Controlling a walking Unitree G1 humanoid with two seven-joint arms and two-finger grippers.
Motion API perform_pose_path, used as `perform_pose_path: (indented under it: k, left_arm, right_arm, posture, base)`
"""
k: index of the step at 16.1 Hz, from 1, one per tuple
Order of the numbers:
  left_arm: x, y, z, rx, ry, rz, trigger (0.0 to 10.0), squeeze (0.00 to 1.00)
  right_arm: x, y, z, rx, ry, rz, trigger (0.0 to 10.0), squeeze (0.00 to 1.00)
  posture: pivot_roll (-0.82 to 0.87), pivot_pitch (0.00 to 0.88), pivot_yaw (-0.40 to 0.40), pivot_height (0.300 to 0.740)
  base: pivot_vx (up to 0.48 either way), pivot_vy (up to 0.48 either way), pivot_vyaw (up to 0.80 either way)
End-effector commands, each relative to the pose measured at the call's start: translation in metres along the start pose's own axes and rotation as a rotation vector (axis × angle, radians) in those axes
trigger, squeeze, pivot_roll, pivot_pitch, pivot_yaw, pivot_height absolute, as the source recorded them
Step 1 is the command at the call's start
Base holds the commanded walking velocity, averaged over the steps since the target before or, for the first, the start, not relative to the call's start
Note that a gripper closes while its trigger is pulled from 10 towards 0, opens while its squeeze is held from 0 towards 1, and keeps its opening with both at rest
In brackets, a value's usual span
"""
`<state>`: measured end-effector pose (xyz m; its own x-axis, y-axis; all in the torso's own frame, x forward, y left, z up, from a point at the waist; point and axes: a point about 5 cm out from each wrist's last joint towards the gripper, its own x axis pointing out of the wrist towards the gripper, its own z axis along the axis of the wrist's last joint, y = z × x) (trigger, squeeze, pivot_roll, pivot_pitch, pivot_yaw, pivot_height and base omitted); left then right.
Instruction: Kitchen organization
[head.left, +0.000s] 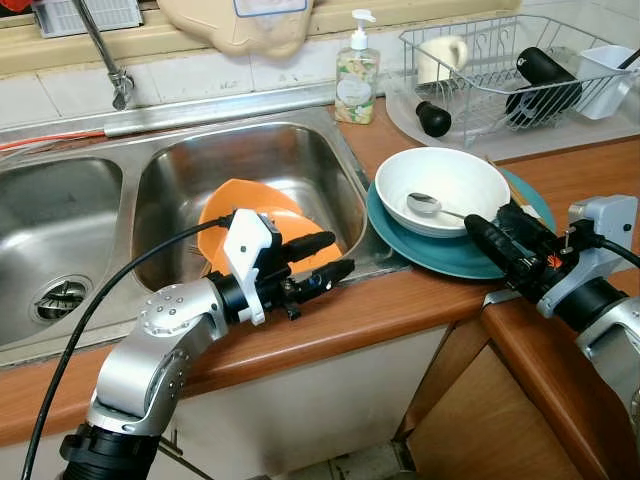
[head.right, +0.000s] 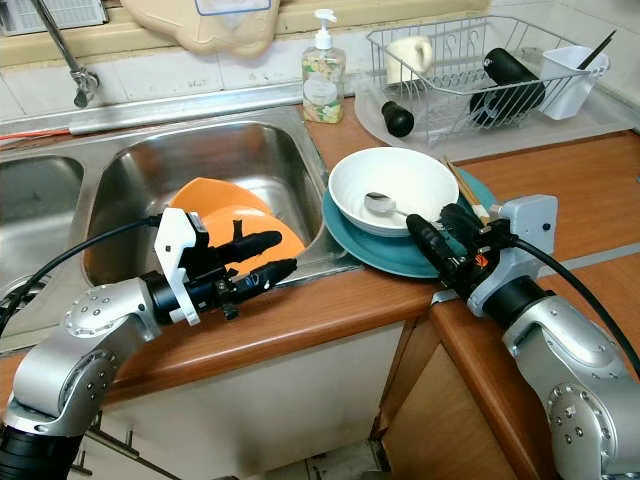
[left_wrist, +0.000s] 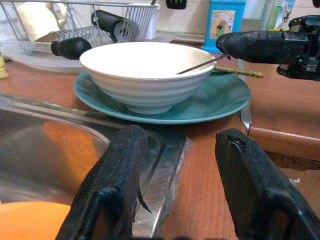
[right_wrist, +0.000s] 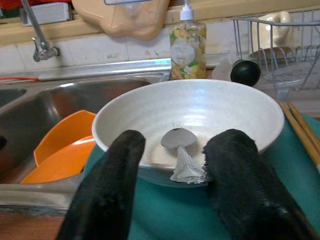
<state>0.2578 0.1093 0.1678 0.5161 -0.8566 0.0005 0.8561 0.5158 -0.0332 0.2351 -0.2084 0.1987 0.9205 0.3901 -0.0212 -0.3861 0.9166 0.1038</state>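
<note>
A white bowl (head.left: 455, 180) with a metal spoon (head.left: 422, 204) in it stands on a teal plate (head.left: 440, 260) on the wooden counter, right of the sink. Wooden chopsticks (head.right: 462, 182) lie on the plate's far side. Orange dishes (head.left: 240, 215) lean inside the right sink basin (head.left: 260, 150). My left gripper (head.left: 328, 258) is open and hovers over the basin's front right corner, pointing at the plate. My right gripper (head.left: 490, 232) is open at the bowl's near right rim, with the spoon (right_wrist: 176, 137) seen between its fingers (right_wrist: 115, 175) and nothing held.
A dish rack (head.left: 500, 70) at the back right holds a mug, a black bottle and a white cup. A soap dispenser (head.left: 356, 75) stands behind the sink, and a black round object (head.left: 433, 118) lies by the rack. The faucet (head.left: 105, 55) is at the back left.
</note>
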Motion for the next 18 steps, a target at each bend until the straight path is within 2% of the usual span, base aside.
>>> perform_pose_path:
  k: [1, 12, 14, 15, 18]
  left_arm:
    - [-0.001, -0.003, 0.002, 0.009, 0.001, -0.008, 10.0, 0.00]
    - [0.002, -0.005, 0.001, 0.021, 0.014, -0.012, 10.0, 0.00]
    - [0.005, -0.003, 0.000, 0.070, 0.037, 0.002, 10.0, 0.00]
    - [0.009, 0.001, 0.003, 0.113, 0.035, 0.020, 10.0, 0.00]
    - [0.019, 0.006, 0.017, 0.194, -0.009, 0.029, 10.0, 0.00]
  right_arm:
    - [0.000, -0.002, -0.001, 0.012, -0.009, -0.001, 0.0, 0.00]
    - [0.002, 0.000, 0.002, 0.007, -0.028, 0.011, 0.0, 0.00]
    - [0.003, 0.001, 0.006, -0.003, -0.038, 0.017, 0.0, 0.00]
    - [0.005, 0.002, 0.015, -0.019, -0.065, 0.026, 0.0, 0.00]
    - [0.008, 0.007, 0.033, -0.047, -0.120, 0.049, 0.0, 0.00]
  posture:
    - [-0.21, 0.000, 0.069, 0.740]
    - [-0.22, 0.000, 0.076, 0.740]
    - [-0.22, 0.000, 0.076, 0.740]
    - [-0.21, 0.000, 0.076, 0.740]
    - [-0.21, 0.000, 0.078, 0.740]
  base:
    - [0.000, 0.000, 0.00]
    - [0.000, 0.000, 0.00]
    - [0.000, 0.000, 0.00]
    - [0.000, 0.000, 0.00]
    - [0.000, 0.000, 0.00]
